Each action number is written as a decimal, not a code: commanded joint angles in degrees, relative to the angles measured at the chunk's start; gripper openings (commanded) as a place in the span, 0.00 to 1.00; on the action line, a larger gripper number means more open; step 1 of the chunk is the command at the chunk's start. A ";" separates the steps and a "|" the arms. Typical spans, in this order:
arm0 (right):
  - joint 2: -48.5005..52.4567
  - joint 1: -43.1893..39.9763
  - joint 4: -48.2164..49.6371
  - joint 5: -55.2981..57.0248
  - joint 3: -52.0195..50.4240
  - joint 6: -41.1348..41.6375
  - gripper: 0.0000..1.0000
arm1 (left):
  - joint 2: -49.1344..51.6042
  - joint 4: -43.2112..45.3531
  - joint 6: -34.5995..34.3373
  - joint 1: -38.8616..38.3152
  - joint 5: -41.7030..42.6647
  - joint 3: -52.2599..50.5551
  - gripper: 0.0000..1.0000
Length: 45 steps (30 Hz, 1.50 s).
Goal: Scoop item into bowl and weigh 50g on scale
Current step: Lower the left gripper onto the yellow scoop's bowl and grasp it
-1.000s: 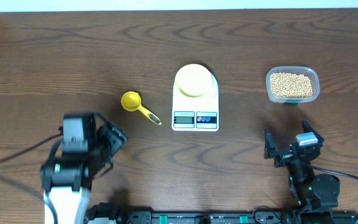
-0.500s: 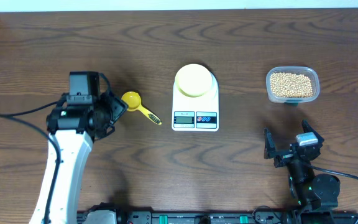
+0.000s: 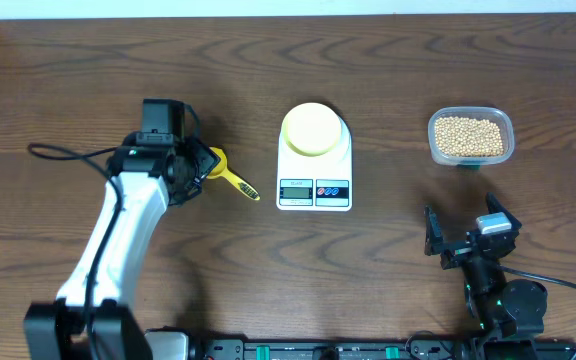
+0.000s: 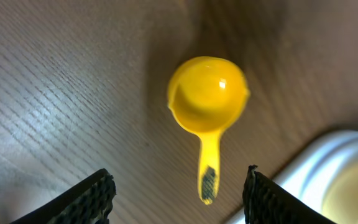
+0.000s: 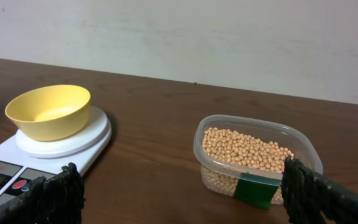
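Observation:
The pale-yellow bowl [image 3: 313, 128] [image 5: 48, 111] stands empty on the white scale [image 3: 315, 190] [image 5: 8, 157] at mid-table. The tan beans [image 3: 469, 136] [image 5: 244, 149] fill a clear tub at the right. A yellow measuring spoon [image 3: 236, 180] [image 4: 209, 93] lies left of the scale. My left gripper [image 3: 196, 166] [image 4: 179, 196] hovers open over the spoon, whose handle end shows on the wood between the fingers with nothing gripped. My right gripper [image 3: 463, 230] [image 5: 185, 202] stands wide open near the front edge, facing the tub and the scale.
The clear plastic tub [image 3: 509, 128] [image 5: 253, 127] carries a green label on its near side. A pale wall runs along the table's far edge. Dark wooden tabletop [image 3: 388, 260] lies between the scale and my right gripper.
My left arm has swung from the front left toward the far side and right, arriving over the yellow spoon; its jaws narrowed slightly. The right arm has not moved.

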 commanded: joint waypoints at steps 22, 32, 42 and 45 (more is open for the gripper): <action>-0.31 0.61 -0.24 -0.17 -0.09 0.09 0.99 | 21.73 15.23 -2.86 -0.11 -2.43 0.98 0.29; -0.31 0.59 -0.24 -0.17 -0.09 0.09 0.99 | 21.59 14.64 -2.82 -0.09 -2.38 0.98 0.07; -0.31 0.59 -0.24 -0.17 -0.09 0.09 0.99 | 20.90 11.37 2.36 2.75 5.77 0.98 0.07; -0.31 0.59 -0.24 -0.17 -0.09 0.09 0.99 | 19.10 6.84 -2.43 5.18 5.79 0.98 0.07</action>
